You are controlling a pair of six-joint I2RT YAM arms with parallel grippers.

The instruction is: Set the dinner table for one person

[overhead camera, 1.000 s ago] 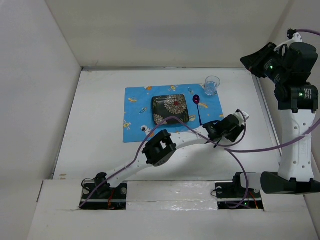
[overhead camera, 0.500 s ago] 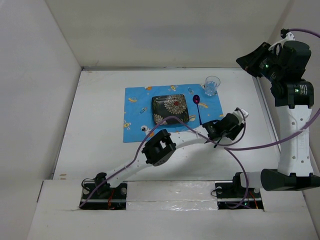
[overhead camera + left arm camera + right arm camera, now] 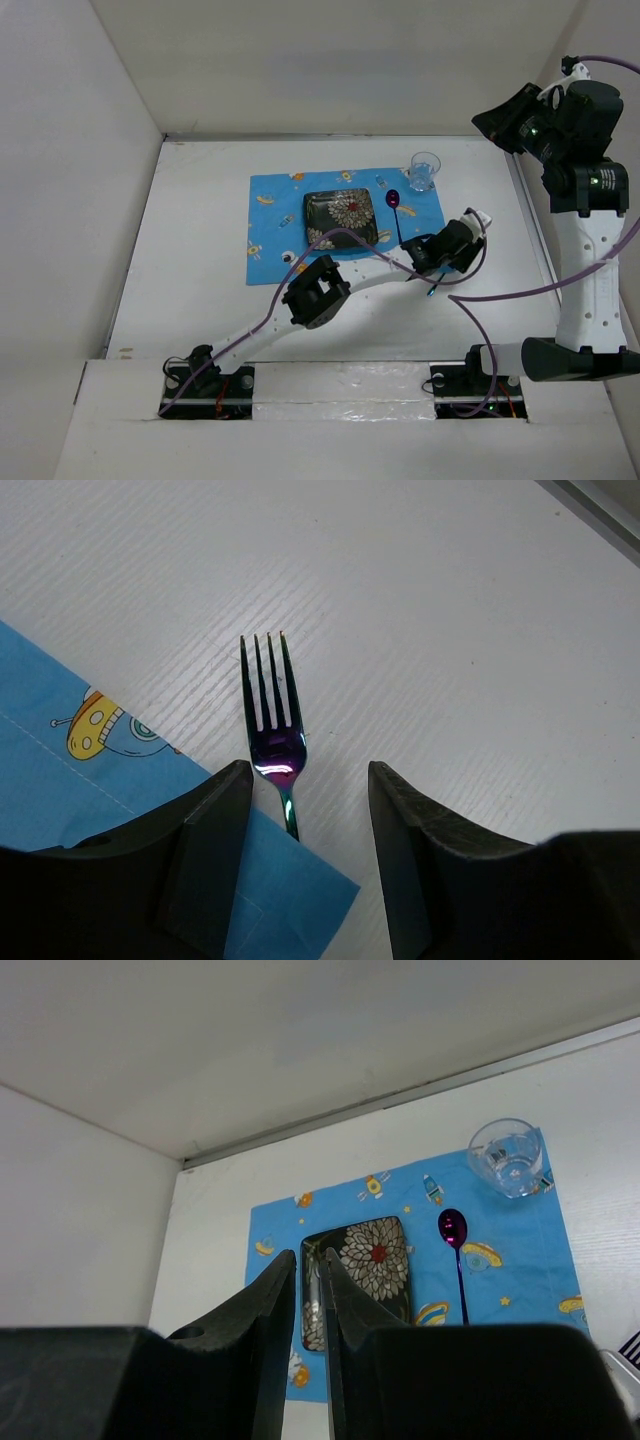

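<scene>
The white dinner table carries a blue cartoon-print cloth with a dark floral plate, a purple spoon and a clear glass. My left gripper is open at the cloth's near right corner. In the left wrist view an iridescent fork lies on the table between and just ahead of the fingertips. Its handle end sticks out past the cloth corner, on the near side. My right gripper is raised high at the right, shut and empty.
White walls bound the table on three sides; the right wall's base runs close beyond the fork. A purple cable loops over the table near my left gripper. The plate, spoon and glass show below my right gripper.
My left gripper has shifted slightly away from the bases, toward the cloth corner. My right arm turned a little at first, then held still.
</scene>
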